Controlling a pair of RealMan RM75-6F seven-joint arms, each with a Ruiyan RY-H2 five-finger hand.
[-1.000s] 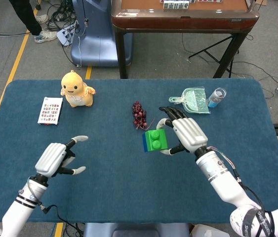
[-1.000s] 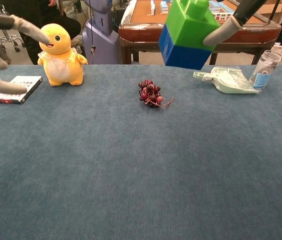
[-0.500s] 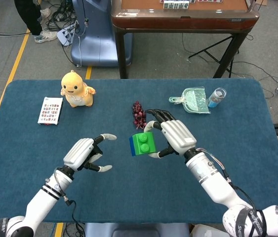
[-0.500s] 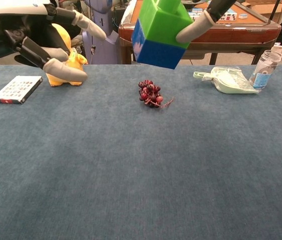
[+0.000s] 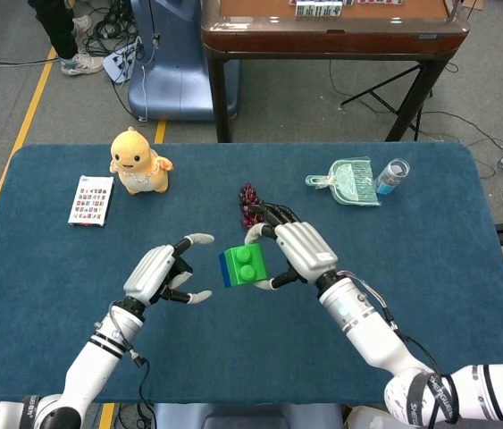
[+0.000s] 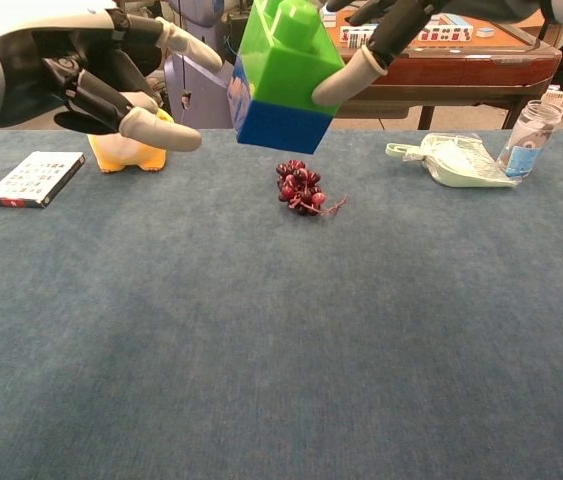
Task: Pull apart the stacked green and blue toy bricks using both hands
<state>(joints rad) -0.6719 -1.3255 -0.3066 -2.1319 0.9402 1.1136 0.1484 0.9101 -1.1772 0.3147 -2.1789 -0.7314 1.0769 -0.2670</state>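
Two bricks: green brick [image 5: 252, 261] sits stacked on blue brick [image 5: 227, 269], joined, held above the table [image 5: 233, 357] near its middle.
Right hand [image 5: 297, 251]: grips the stack, fingers on its far side, thumb [image 6: 346, 76] on its near side.
Left hand [image 5: 163, 271]: holds nothing, fingers spread, just left of the stack, not touching.
Grapes [image 5: 249, 205]: on the cloth behind the right hand.
Duck [image 5: 138, 162]: upright, far left.
Card box [image 5: 91, 199]: flat, left of duck.
Dustpan [image 5: 347, 180]: far right, bottle [image 5: 391, 176] beside it.
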